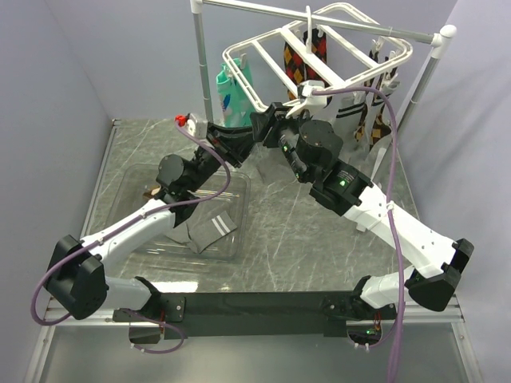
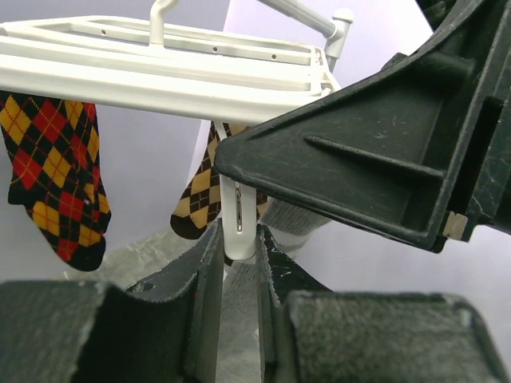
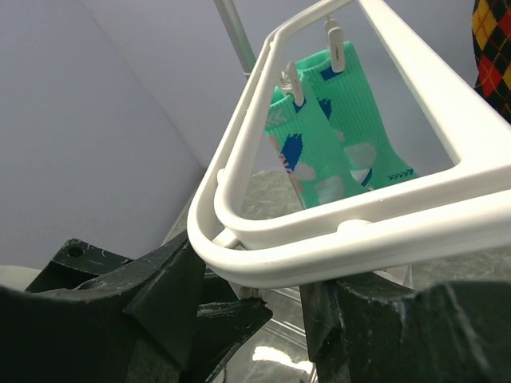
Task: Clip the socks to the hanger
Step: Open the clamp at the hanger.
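Top view: 1 hanger (image 1: 254,45) up at back. 1 grey sock (image 1: 209,228) lies in 1 clear bin (image 1: 136,179) on the desk (image 1: 287,223), well apart from hanger.

L wrist view: left tool (image 2: 239,239) pinches 1 clip (image 2: 238,203) under hanger rim. 2 argyle socks (image 2: 56,167) hang behind.

R wrist view: right tool (image 3: 251,287) jaws stand apart just under rim; whether they grip anything, can't tell. 2 teal socks (image 3: 335,136), 1 clip each.
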`<state>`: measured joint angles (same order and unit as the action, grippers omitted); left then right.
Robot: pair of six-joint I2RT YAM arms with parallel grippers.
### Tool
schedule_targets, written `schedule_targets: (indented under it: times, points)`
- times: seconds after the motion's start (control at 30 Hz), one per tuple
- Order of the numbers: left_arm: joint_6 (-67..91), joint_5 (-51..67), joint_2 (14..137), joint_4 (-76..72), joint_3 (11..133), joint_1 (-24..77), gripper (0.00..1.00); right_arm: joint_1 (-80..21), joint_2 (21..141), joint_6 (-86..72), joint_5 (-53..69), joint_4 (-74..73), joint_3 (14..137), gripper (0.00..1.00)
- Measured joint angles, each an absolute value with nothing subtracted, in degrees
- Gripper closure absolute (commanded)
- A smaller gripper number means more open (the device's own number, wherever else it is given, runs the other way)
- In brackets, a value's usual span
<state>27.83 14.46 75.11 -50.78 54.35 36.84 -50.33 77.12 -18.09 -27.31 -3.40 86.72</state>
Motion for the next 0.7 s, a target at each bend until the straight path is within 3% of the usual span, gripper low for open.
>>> schedule_targets:
  times: [0.7]
  points:
    - [28.18, 12.05, 76.12, -56.95, 52.31, 37.47, 0.8, -50.33, 79.24, -16.56, -25.47, -4.73, 89.32, 0.51]
